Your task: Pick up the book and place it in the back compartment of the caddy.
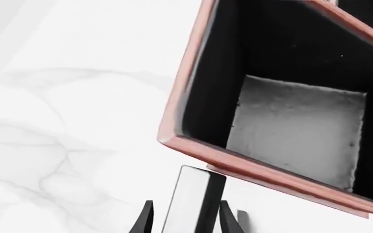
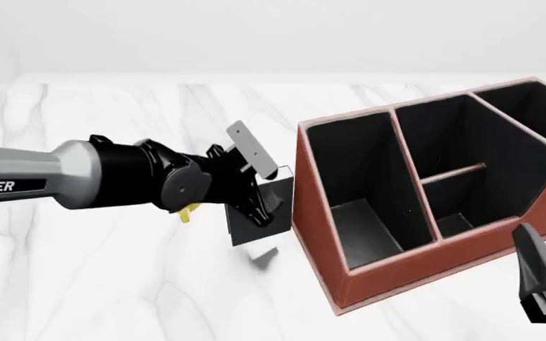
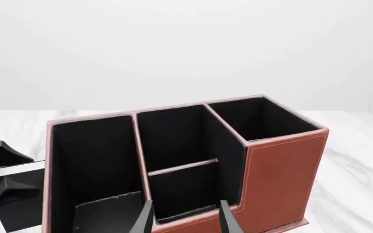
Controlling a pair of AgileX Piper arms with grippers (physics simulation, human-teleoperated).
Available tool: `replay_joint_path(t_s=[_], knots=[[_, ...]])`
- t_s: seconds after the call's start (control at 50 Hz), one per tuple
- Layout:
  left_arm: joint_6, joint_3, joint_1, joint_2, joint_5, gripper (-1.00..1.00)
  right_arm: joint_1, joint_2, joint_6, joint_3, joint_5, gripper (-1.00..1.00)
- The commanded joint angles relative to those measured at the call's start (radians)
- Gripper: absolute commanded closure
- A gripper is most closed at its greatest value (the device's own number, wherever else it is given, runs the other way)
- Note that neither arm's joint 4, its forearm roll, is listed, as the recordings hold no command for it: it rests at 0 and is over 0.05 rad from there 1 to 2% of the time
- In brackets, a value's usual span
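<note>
One small black hardcover book (image 2: 257, 206) with white page edges, one large reddish-brown caddy (image 2: 323, 213) with a black interior, two black grippers, one white marble table (image 2: 111, 277) — and a sliver of something yellow (image 2: 188, 212) peeking from under the left arm, too hidden to identify. The caddy shows four cells in the front view: a long narrow one on its left, a pair split by a short divider, and a larger far one. One of the two full-width end cells is the back compartment (image 2: 455, 224).

The left gripper (image 2: 254, 193) clamps the book, held in the air just beside the caddy's left wall, a shadow on the table below. The left wrist view shows the book's pale edge (image 1: 188, 204) between the two fingers, with the caddy's corner (image 1: 193, 145) close ahead. The right wrist view looks into the caddy and shows the right gripper (image 3: 185, 218) with its fingers parted, holding nothing — the front view catches just its tip (image 2: 543, 284) at the caddy's near right corner.
</note>
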Motion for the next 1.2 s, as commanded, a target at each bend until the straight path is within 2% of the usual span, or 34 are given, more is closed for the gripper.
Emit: replay_joint_path(t_s=[0.02,0.14,0.16,0.56,0.76,0.96,1.04,1.2], knots=[[-0.006,0.008,0.001,0.023,-0.018,-1.0,0.001,0.0,0.0,0.0,-0.002,-1.0],[-0.006,0.009,0.003,0.021,-0.028,-1.0,0.0,-0.002,0.0,0.0,0.001,-1.0],[-0.01,0.007,0.003,0.019,-0.027,1.0,0.0,-0.004,0.0,0.0,0.003,-1.0],[-0.045,0.027,-0.026,-0.019,-0.009,1.0,0.003,-0.017,-0.002,-0.002,0.016,-1.0],[-0.05,0.004,-0.031,-0.06,0.044,1.0,0.002,0.001,0.001,-0.005,0.003,-1.0],[-0.033,-0.128,-0.012,-0.139,0.205,1.0,0.001,0.001,0.002,-0.001,0.0,-1.0],[-0.024,-0.211,0.0,-0.173,0.293,1.0,0.002,-0.001,0.001,-0.002,0.001,-1.0],[0.006,-0.321,0.027,-0.218,0.378,1.0,0.002,-0.012,0.001,-0.002,0.011,-1.0]])
